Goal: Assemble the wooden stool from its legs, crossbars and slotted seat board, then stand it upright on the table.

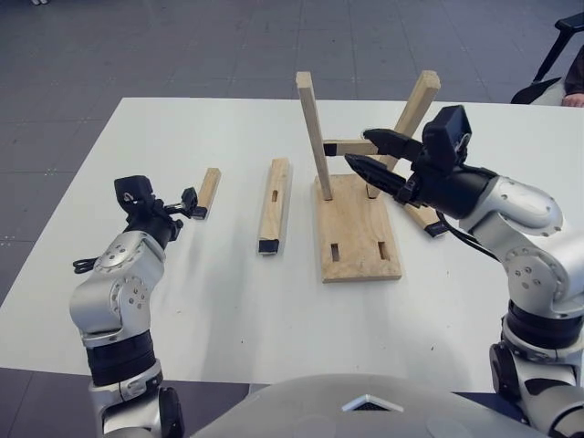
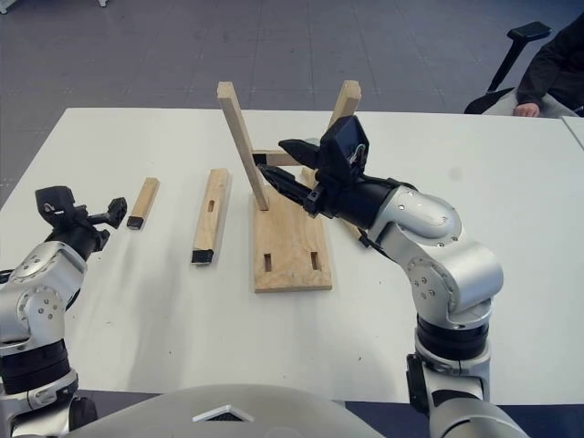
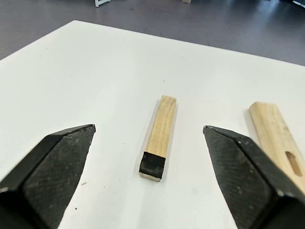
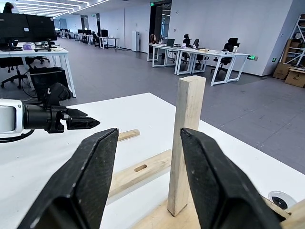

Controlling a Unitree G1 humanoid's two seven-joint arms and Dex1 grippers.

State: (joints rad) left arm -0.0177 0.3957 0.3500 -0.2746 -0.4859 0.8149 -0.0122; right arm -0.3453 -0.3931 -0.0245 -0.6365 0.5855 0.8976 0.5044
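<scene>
The slotted seat board [image 1: 358, 239] lies flat on the white table. One leg [image 1: 310, 123] stands upright in it and a second leg [image 1: 415, 105] leans at the far right corner. A short crossbar [image 1: 345, 146] juts from the upright leg towards my right gripper [image 1: 363, 151], which is open with both fingers above the bar. A loose slotted leg [image 1: 274, 205] lies left of the board. Farther left lies a short black-tipped crossbar [image 3: 159, 136], and my open left gripper [image 3: 148, 129] hovers just before its black end without touching it.
Another black-tipped wooden piece [image 1: 427, 219] lies on the table behind my right arm, right of the board. The table's front third [image 1: 274, 319] is bare white surface. An office chair [image 2: 511, 55] stands beyond the far right corner.
</scene>
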